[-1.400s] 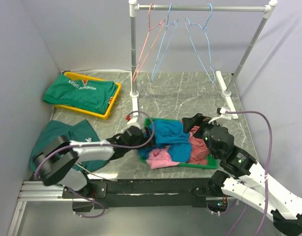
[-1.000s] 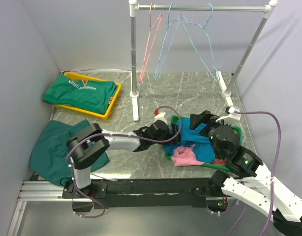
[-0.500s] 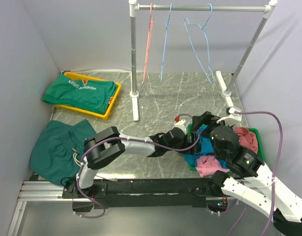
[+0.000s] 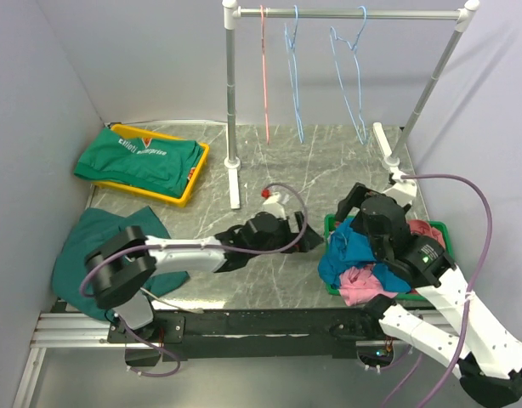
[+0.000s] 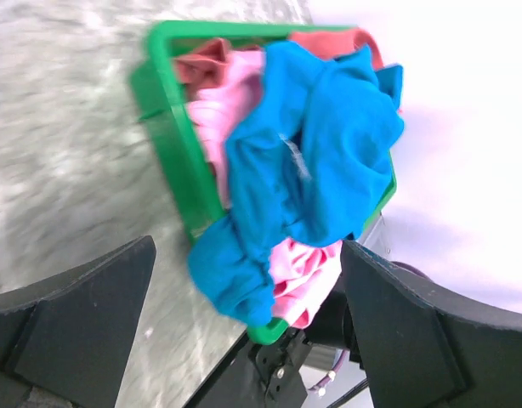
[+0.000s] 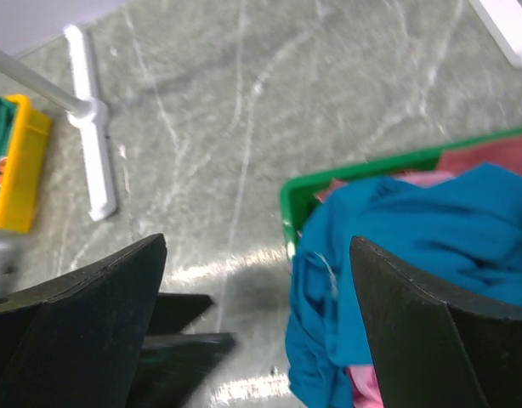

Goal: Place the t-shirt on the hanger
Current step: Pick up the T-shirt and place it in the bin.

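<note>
Shirt [image 4: 353, 250] bunched in green tray [image 4: 437, 228], near right of counter [image 4: 329, 161]. My L gripper [image 4: 310, 241] wide open, empty, just left of it; R gripper [image 4: 348, 204] likewise, over its far-left edge.

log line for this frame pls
t-shirt: heaped in green bin over pink garment | left pincer: open, empty, beside bin | right pincer: open, empty, over bin edge

Two blue hangers [image 4: 295, 85], one pink hanger [image 4: 265, 85], two trays [image 4: 197, 174], two arms [image 4: 184, 252].
</note>
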Motion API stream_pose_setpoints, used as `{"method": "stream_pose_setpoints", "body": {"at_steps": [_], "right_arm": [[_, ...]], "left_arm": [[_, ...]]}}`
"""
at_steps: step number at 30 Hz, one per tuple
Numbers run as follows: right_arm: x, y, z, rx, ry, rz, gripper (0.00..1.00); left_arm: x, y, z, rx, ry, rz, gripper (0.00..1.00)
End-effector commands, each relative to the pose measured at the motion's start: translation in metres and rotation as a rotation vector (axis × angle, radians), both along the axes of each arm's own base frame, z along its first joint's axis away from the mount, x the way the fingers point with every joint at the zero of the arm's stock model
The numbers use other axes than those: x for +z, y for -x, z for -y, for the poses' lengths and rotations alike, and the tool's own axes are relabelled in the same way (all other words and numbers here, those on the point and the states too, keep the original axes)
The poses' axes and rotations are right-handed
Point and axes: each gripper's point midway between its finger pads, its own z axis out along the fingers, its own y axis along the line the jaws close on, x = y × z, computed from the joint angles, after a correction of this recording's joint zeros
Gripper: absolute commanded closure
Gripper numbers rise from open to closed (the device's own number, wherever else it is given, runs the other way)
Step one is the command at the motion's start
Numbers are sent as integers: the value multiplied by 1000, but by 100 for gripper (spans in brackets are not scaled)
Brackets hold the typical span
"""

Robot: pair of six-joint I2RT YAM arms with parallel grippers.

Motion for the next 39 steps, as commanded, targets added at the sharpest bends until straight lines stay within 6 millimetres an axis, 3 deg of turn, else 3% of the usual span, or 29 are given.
{"method": "stream_pose_setpoints", "body": {"at_steps": [1,2,3,5,9,13,18,20,22,23,24,26,27,29,30,32,33,35,36,37,38,39], "right_arm": [[-27,23,12,-30,-60,-143,7],[-37,27,8,-15,-79,-186,9],[-52,35,12,-29,-67,-240,9],[-65,41,19,-109,-103,-284,9],[-86,55,34,-230,-111,-357,7],[-107,48,29,-265,-146,-371,7],[-135,26,31,-319,-134,-370,10],[-135,21,36,-341,-117,-355,19],[-124,16,39,-344,-125,-320,43],[-113,14,39,-332,-135,-285,57],[-92,10,38,-313,-143,-241,80],[-60,8,37,-277,-165,-172,100],[-25,7,37,-243,-175,-111,100],[12,10,33,-181,-200,-46,100],[51,13,31,-132,-211,26,100],[84,14,25,-68,-221,72,100],[120,20,18,8,-238,134,100],[148,19,8,72,-252,161,100],[183,28,1,142,-281,231,100],[193,25,-7,178,-291,236,100],[222,32,-9,215,-323,301,100],[233,36,-19,276,-342,316,100]], "left_arm": [[-3,-14,-37,114,2,-20,4],[8,-15,-45,126,25,-9,4],[1,-14,-54,137,8,-12,4],[12,-19,-68,168,20,17,4],[9,-20,-93,203,8,19,4],[15,-18,-111,227,24,26,4],[29,-12,-133,268,46,46,4],[36,-10,-143,289,53,55,4],[41,-9,-148,300,61,60,3],[46,-8,-153,308,66,65,4],[50,-9,-156,318,70,70,3],[68,-8,-160,328,98,90,4],[70,-8,-164,340,90,94,4],[91,-8,-172,366,122,114,4],[93,-8,-176,379,112,115,4],[114,-11,-186,422,147,138,3],[120,-11,-189,433,152,144,4],[139,-13,-197,460,152,165,4],[145,-14,-199,468,147,173,4],[145,-14,-204,479,116,184,4],[162,-15,-206,487,130,200,4],[169,-16,-209,497,129,209,4]]}}
